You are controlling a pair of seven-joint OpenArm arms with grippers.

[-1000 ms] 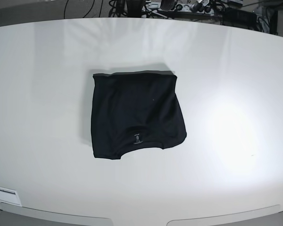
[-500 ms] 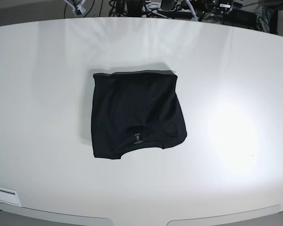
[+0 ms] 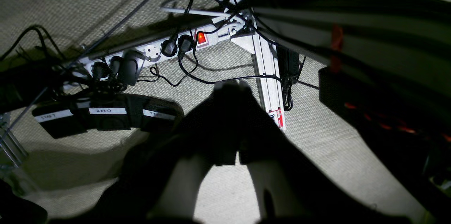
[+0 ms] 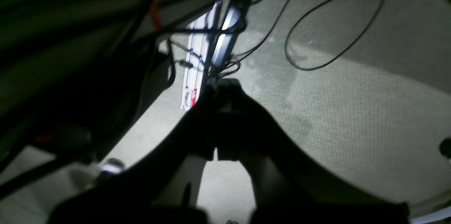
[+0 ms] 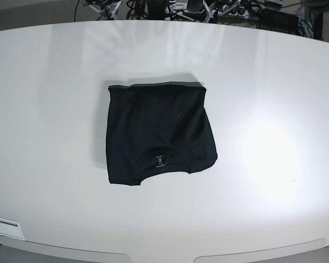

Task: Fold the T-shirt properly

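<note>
A wide white table (image 5: 274,82) is filling the base view, and the T-shirt (image 5: 156,134) is lying near its middle, folded into a compact, roughly square dark packet. The straight folded edge is facing the far side of the table. The collar curve and a small tag (image 5: 159,160) are showing along the near edge. No arm is reaching over the cloth; only bits of hardware are peeking past the table's far rim.

Both wrist cameras are looking down at a carpeted floor (image 3: 317,139) beyond the table. The left gripper (image 3: 230,85) is appearing as a dark silhouette with its fingertips drawn together and nothing between them. Beyond it a power strip (image 3: 155,49) with a lit red switch is lying among black cables. The right gripper (image 4: 222,83) is likewise dark and slightly blurred, its tips meeting on nothing, with a loose cable (image 4: 317,41) looping over the carpet behind it.

The folding itself is looking essentially finished, judging by the tidy packet and the arms sitting clear of the table. The step in hand is appearing to be the retreat to rest. If anything is remaining, it is calling only for a light smoothing of the slightly uneven near edge, or simply for parking both arms.
</note>
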